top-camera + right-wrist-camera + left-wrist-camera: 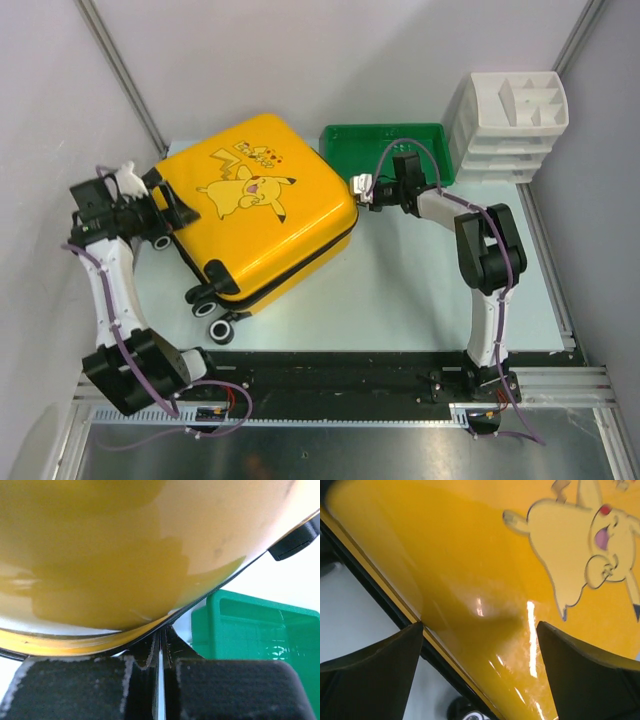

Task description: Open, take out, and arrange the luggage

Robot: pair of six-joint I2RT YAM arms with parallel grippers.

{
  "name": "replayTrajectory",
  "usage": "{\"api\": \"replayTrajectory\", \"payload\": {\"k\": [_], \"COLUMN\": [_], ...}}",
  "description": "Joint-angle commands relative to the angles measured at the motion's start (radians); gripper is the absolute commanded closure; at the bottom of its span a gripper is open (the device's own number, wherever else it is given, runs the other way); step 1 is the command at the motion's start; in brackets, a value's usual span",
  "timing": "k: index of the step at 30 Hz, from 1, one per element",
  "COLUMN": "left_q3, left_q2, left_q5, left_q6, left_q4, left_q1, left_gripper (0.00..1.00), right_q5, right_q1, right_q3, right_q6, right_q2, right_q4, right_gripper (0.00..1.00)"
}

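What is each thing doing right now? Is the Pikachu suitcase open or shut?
luggage: closed, lying flat, Pikachu side up.
left gripper: open, facing the shell.
right gripper: shut, at the zipper seam.
green tray: upright, nothing seen inside.
white organizer: stacked, upright.

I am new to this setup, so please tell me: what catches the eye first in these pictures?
The yellow luggage with its Pikachu print lies closed, left of centre. The left gripper, open, faces its left side; the right gripper, shut, sits at its right corner seam. A green tray stands behind.
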Motion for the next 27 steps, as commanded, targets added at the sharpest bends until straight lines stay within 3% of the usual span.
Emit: {"api": "replayTrajectory", "payload": {"k": [1,4,11,16,20,27], "left_q3": [-0.180,-0.174,0.146,0.251,0.274,0.249], "left_q2": [-0.047,0.011,0.261,0.393,0.398,0.225], "left_q5": [-0.003,0.030,-0.028,-0.042,-0.058,-0.083], "left_q6": [-0.099,-0.113,0.007,0.085,0.130,0.231], "left_q4": [0.046,0.099,0.106,0.105,0.103,0.100], "left_q1": [-0.015,-0.030,-0.092,-0.142,-0.175,-0.288], "left_gripper": [0.00,0.01,0.07,0.08,0.07,0.03], "right_q5": [-0.089,-0.091,-0.100,-0.094,-0.095,-0.008], "right_q1": [0.096,0.136,0.285,0.366,0.395,0.333], "right_q3": [-0.030,-0.052,-0.151,-0.177,-0.179,-0.179], "right_q6": [-0.004,0.001,0.175,0.269,0.314,0.430], "right_q2": [-0.079,-0.106,-0.209,-0.257,-0.284,-0.289], "right_q4": [-0.117,-0.166,-0.131,-0.130,-0.168,-0.127], "right_gripper": [1.00,1.00,1.00,1.00,1.00,1.00]}}
